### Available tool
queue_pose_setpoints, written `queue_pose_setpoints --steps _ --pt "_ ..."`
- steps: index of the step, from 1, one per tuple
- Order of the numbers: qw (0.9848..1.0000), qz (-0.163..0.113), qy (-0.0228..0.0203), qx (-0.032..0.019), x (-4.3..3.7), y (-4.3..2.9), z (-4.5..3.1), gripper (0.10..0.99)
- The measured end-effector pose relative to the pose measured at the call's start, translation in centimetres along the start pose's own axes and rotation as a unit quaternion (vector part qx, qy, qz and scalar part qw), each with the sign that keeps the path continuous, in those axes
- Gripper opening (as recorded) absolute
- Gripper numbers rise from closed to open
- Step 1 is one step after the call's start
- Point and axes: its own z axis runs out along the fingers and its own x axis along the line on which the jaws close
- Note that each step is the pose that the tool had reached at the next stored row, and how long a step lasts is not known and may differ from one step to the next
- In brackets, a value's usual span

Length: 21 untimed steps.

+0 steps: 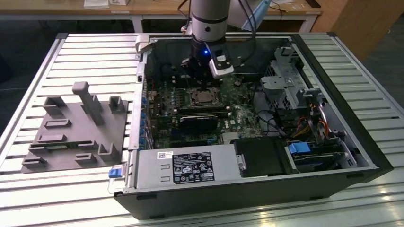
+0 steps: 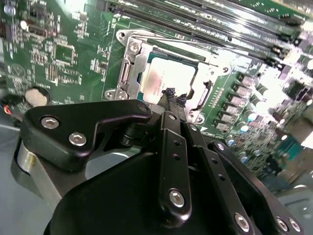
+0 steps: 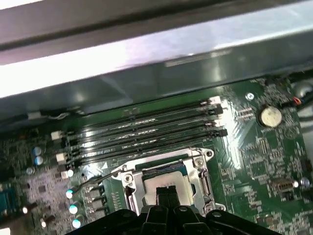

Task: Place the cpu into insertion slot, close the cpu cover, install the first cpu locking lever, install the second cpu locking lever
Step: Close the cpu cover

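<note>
Over on the exterior view's left, a grey moulded fixture (image 1: 75,127) lies on the slatted tabletop (image 1: 353,61), just beside an open computer case (image 1: 252,203). Further right, inside the case, the arm stands upright over the green circuit board. Its gripper (image 1: 200,86) hangs directly above the cpu (image 1: 203,97), near it but not clearly touching. Right of the arm, a metal drive cage (image 1: 296,90) and a bundle of cables fill the case's far side.

In both wrist views the cpu (image 2: 168,76) (image 3: 166,180) sits seated in the insertion slot (image 3: 161,170). The cpu cover (image 2: 131,66) (image 3: 200,171) lies as a silver frame around its dull grey top. The gripper (image 2: 175,95) (image 3: 167,192) is narrow, its two black fingertips (image 2: 168,93) drawn almost together with nothing seen between them. The tips are poised over the edge of the chip. In the first wrist view, long black memory slots (image 3: 146,127) run beyond the socket. A round coin battery (image 3: 270,115) sits well apart from it.
</note>
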Motion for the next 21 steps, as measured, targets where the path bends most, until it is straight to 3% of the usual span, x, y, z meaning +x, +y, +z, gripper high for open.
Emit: queue_pose_setpoints --steps 6,15,21 --pt "0.9997 -0.026 -0.002 -0.0006 -0.03 -0.17 0.08 0.102" --pt "0.9996 -0.028 -0.0023 -0.0005 -0.1 -0.58 0.08 0.102" --pt "0.9996 -0.028 -0.0029 -0.0006 0.53 -0.77 0.12 0.102"
